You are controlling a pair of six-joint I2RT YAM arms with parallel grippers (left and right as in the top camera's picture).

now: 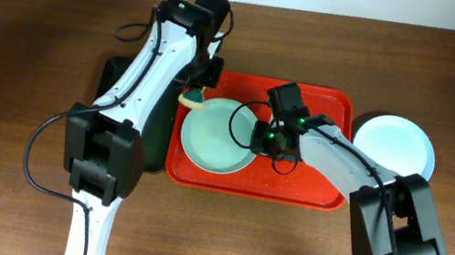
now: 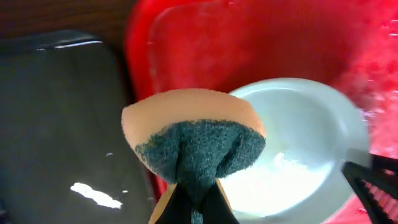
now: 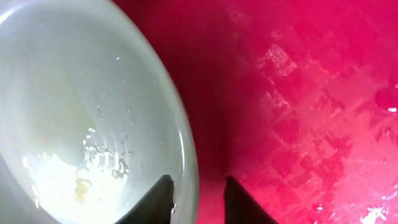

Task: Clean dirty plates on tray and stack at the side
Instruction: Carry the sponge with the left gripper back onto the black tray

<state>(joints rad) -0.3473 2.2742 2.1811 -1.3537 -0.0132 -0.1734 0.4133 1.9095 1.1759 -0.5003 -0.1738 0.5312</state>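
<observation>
Overhead: a red tray (image 1: 309, 192) is laid on a dark wooden tabletop (image 1: 41, 22), a mint plate (image 1: 212, 139) in its left half, a pale plate (image 1: 396, 142) on the wood beside it. Left wrist: a sponge (image 2: 196, 134) is pinched in the left tool (image 2: 194, 208) over the mint plate's edge. Right wrist: the right tool (image 3: 199, 199) is spread astride that plate's rim.

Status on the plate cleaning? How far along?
Done: a pale plate sits beside the tray; whether it hides another, I can't tell. In hand: left end effector holds the sponge at the rim of the mint plate, right end effector straddles its right rim. To do: yellowish residue shows in it; it isn't stacked yet.
</observation>
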